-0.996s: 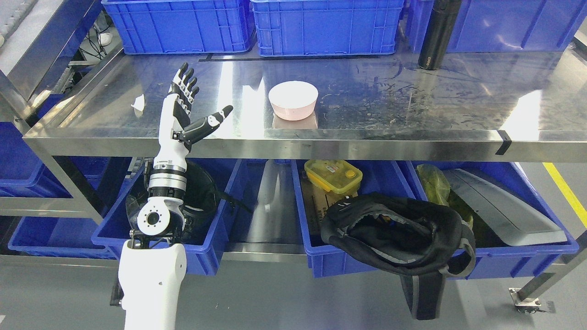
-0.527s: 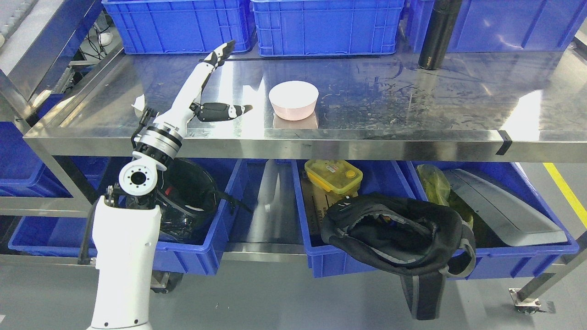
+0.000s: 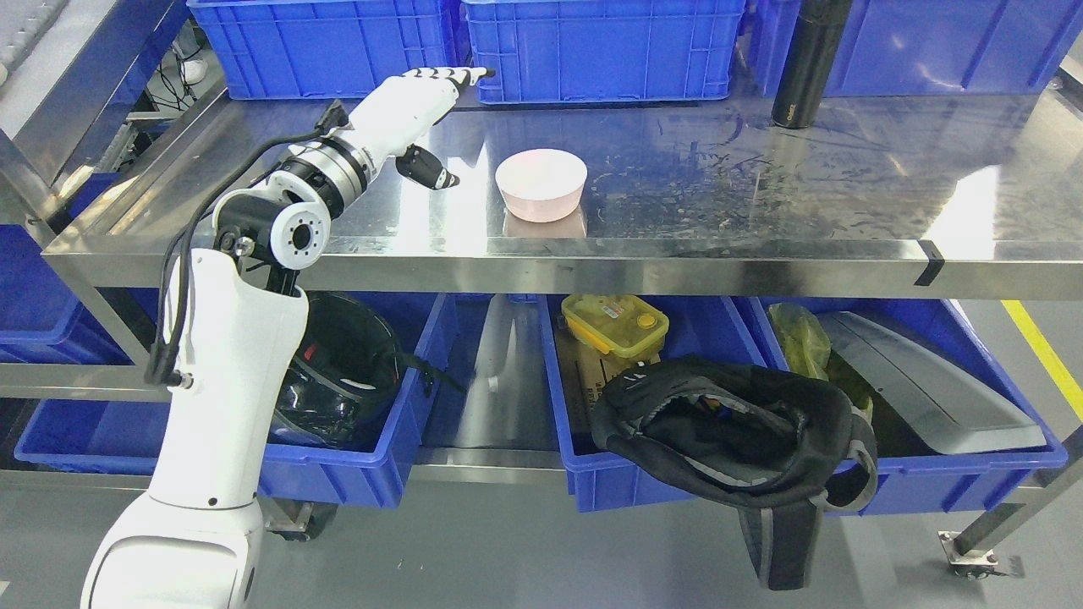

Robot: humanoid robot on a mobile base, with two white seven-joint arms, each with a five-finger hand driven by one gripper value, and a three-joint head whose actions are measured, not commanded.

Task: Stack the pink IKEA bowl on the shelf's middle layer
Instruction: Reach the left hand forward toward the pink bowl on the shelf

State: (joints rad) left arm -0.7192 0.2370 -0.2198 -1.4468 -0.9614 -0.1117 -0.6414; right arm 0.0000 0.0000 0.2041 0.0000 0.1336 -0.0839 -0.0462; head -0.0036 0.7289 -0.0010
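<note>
The top edge cuts off the black bottle (image 3: 805, 63) and blue crates (image 3: 602, 46), and my arm hides part of the helmet (image 3: 343, 372).

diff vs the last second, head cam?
The left hand swung from palm facing right at the shelf's front edge to reaching forward over the shelf, fingers extended, left of the pink bowl. It holds nothing. The bowl, black bottle and bins stayed put.
</note>
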